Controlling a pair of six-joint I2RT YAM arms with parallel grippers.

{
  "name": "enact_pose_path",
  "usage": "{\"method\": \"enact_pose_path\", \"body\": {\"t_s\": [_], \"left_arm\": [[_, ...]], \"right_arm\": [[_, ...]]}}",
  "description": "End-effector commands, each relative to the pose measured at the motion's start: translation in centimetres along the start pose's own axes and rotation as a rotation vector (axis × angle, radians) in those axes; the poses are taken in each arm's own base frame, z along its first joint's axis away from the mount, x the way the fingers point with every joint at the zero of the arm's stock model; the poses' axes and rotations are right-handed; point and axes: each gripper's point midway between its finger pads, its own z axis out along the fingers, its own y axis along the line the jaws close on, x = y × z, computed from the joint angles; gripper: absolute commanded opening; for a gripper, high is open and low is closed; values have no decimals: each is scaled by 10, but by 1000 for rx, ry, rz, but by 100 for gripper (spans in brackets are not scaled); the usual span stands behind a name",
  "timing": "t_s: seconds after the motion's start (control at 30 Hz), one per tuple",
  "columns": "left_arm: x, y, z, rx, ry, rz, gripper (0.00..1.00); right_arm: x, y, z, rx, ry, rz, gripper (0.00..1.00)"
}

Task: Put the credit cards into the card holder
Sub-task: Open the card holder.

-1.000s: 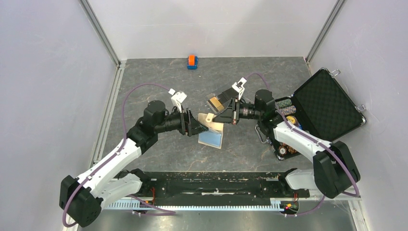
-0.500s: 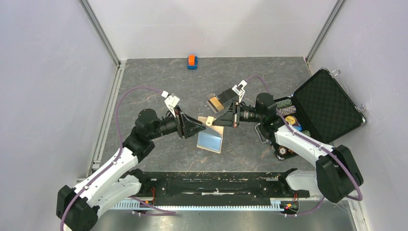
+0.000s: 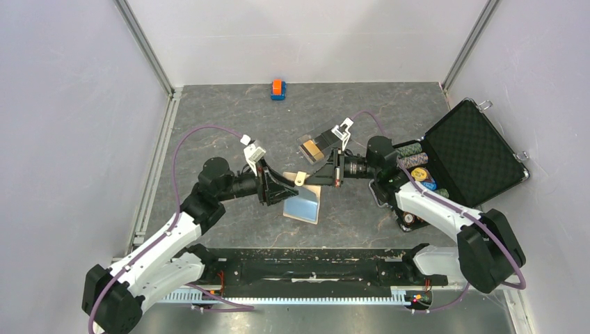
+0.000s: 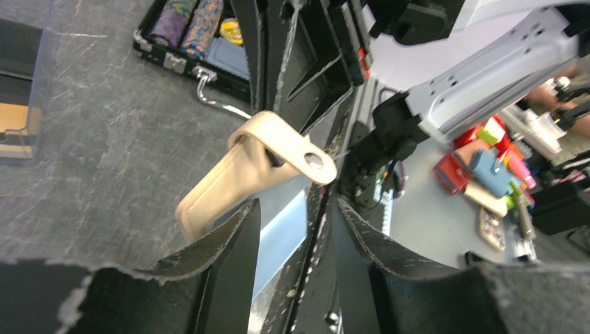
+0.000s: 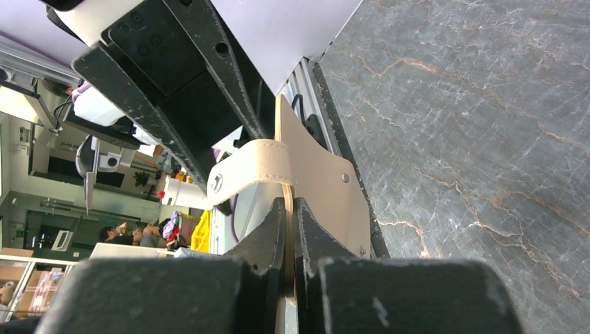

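Holder: tan sleeve, mid-table, standing on edge between the two arms, snap tab sticking out free. Right gripper is clenched on its edge by the tab, fingers pressed flat to both faces.

Left gripper: just beside the holder, fingers partly apart. The blue card shows in the gap and lies inside the open holder. From the wrist view I cannot tell whether the fingers actually bear on the card.

Clear box just behind the right gripper, gold and black cards inside. Black case open at the right, chips in it. Orange-and-blue block well apart at the far edge.
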Motion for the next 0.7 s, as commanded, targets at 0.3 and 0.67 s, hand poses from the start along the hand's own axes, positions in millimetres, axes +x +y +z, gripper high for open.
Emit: {"method": "enact_pose_path", "body": {"t_s": [0.3, 0.67], "left_arm": [[4, 50, -19, -255, 100, 286, 51], [0, 62, -23, -333, 40, 282, 89]], "right_arm": [[-1, 24, 15, -68, 0, -43, 0], [-1, 37, 19, -114, 28, -63, 0]]}}
